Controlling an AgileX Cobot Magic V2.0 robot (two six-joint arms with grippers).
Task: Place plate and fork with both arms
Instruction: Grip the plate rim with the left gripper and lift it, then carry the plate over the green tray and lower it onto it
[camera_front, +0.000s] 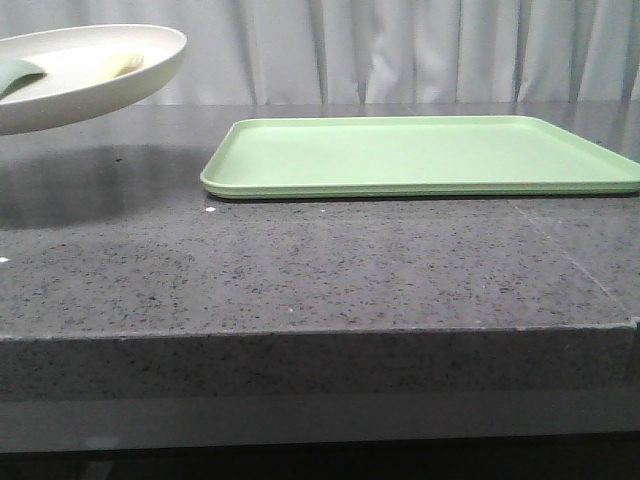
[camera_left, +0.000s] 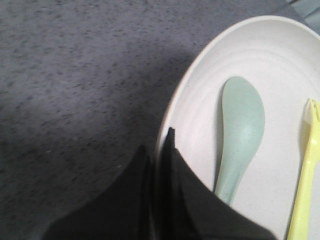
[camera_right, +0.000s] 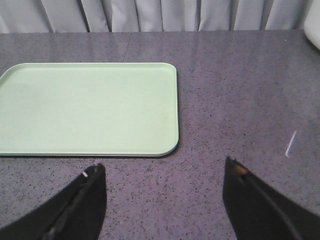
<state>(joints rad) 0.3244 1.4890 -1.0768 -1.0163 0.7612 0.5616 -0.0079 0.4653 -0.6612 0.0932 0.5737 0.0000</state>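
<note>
Nearest, in the front view, the grey speckled table (camera_front: 300, 270), its thick front edge across the lower frame. Farther back and to the right, a flat light-green tray (camera_front: 420, 155) lying on the tabletop, nothing on it. Up at the left edge, well clear of the tray, the plate (camera_front: 90, 75), cream-white and tilted, held above the table with a dark shadow on the stone beneath it. In the left wrist view, the left claw (camera_left: 160, 165) clamped on the plate's rim, one dark finger outside and under the edge, the other inside on the plate's upper face, the two almost together with only the rim between. On the plate, a pale teal spoon (camera_left: 241, 135), bowl pointing away from the fingers, its handle end slipping behind the inner finger. Just beside it, toward the plate's far side, the fork (camera_left: 306, 170), slim and pale yellow, prongs likewise pointing away, lying apart from the spoon; in the front view only a small yellowish smear, probably the same fork. In the right wrist view, the right claw (camera_right: 162, 197) spread wide, gripping nothing, hovering over bare table near the tray's corner. Behind everything, a pale pleated curtain (camera_front: 420, 50).
</note>
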